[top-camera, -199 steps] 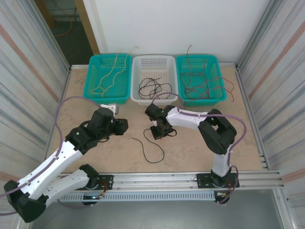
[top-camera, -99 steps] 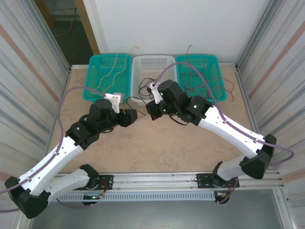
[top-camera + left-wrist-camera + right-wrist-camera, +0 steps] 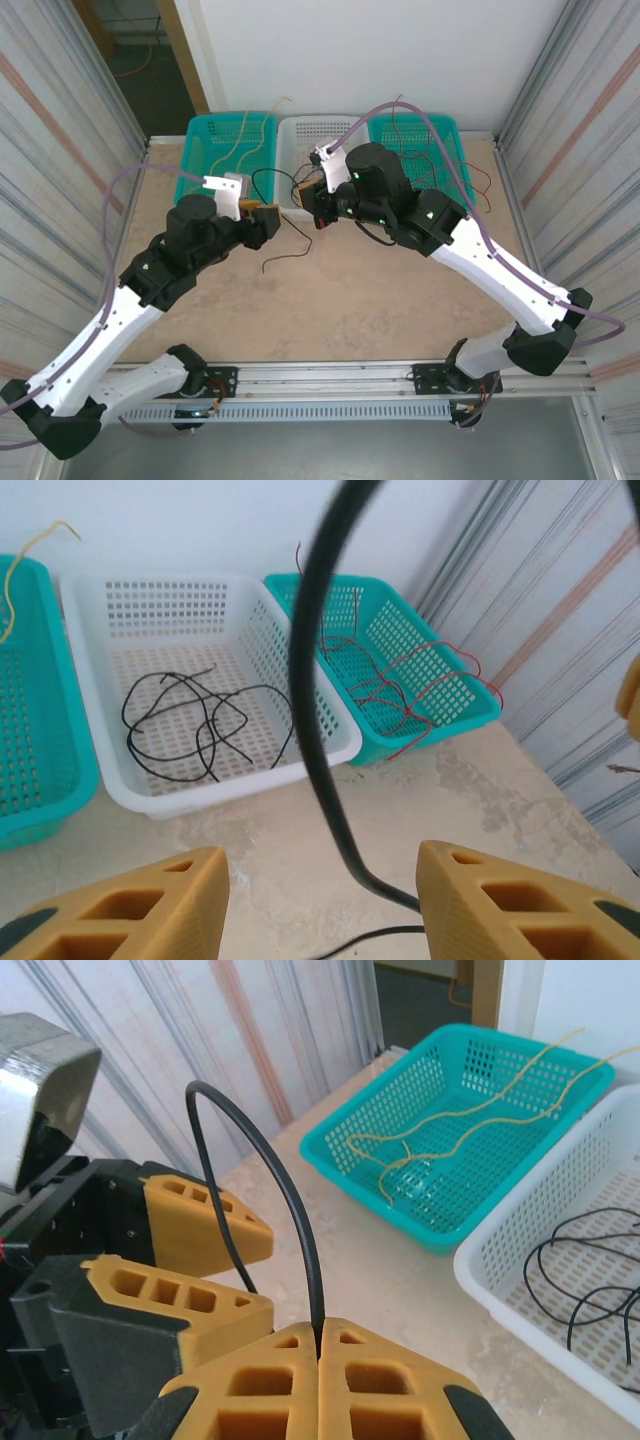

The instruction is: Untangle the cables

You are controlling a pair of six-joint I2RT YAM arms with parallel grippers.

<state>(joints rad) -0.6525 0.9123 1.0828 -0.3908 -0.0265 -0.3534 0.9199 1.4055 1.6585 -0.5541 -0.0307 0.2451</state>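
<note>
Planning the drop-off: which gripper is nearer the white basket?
Right. The right gripper sits at the front-left corner of the white basket; the left gripper is farther left, by the front-right corner of the teal basket with yellow cables.

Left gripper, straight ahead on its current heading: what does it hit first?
The black cable looping up between the left gripper's open fingers, pinched by the right gripper. Beyond it, probably the white basket's near wall; depth is unclear.
</note>
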